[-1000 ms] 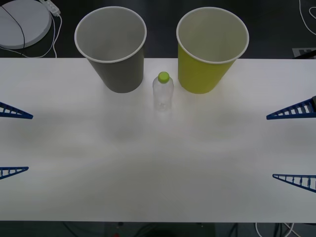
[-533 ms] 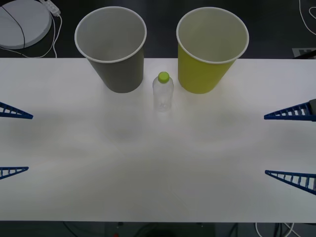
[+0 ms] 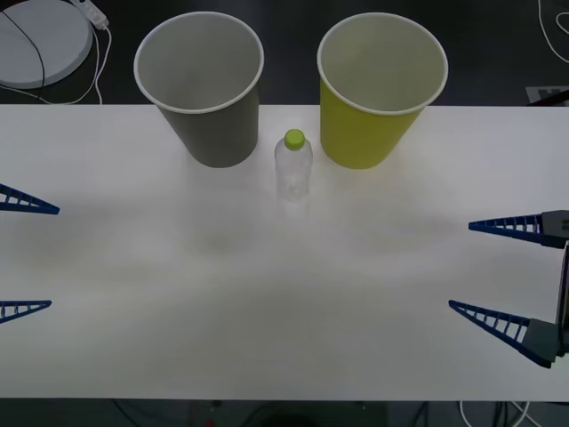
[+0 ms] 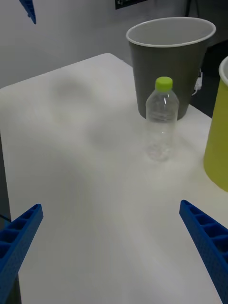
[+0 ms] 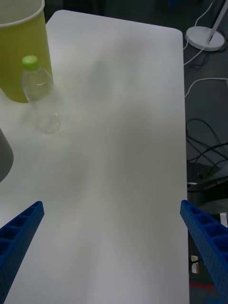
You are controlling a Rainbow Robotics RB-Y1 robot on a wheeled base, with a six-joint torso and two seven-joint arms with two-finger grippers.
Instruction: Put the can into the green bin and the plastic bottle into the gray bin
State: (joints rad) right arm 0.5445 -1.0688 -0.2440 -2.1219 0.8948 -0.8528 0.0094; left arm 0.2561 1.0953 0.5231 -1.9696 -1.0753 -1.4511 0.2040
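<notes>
The plastic bottle (image 3: 293, 167) stands upright on the white table, clear with a lime-green cap, between the gray bin (image 3: 198, 89) and the green bin (image 3: 378, 98). Both bins stand upright at the table's back. The can is out of view. My right gripper (image 3: 460, 265) is open over the table's right side, well short of the bottle. In the right wrist view the bottle (image 4: 162, 126) stands ahead of the open right gripper (image 4: 111, 237), just in front of the gray bin (image 4: 168, 61). My left gripper (image 3: 25, 256) hangs open at the left edge, with the bottle (image 5: 40, 99) and green bin (image 5: 21, 52) far ahead of it.
The white table (image 3: 267, 311) spreads wide between the grippers. Behind its back left corner lies a round white base (image 3: 40, 36) with cables. The left wrist view shows floor cables (image 5: 204, 147) beyond the table's edge.
My right gripper has moved inward over the table from the right edge, toward the middle. The left gripper, bottle and bins have not moved.
</notes>
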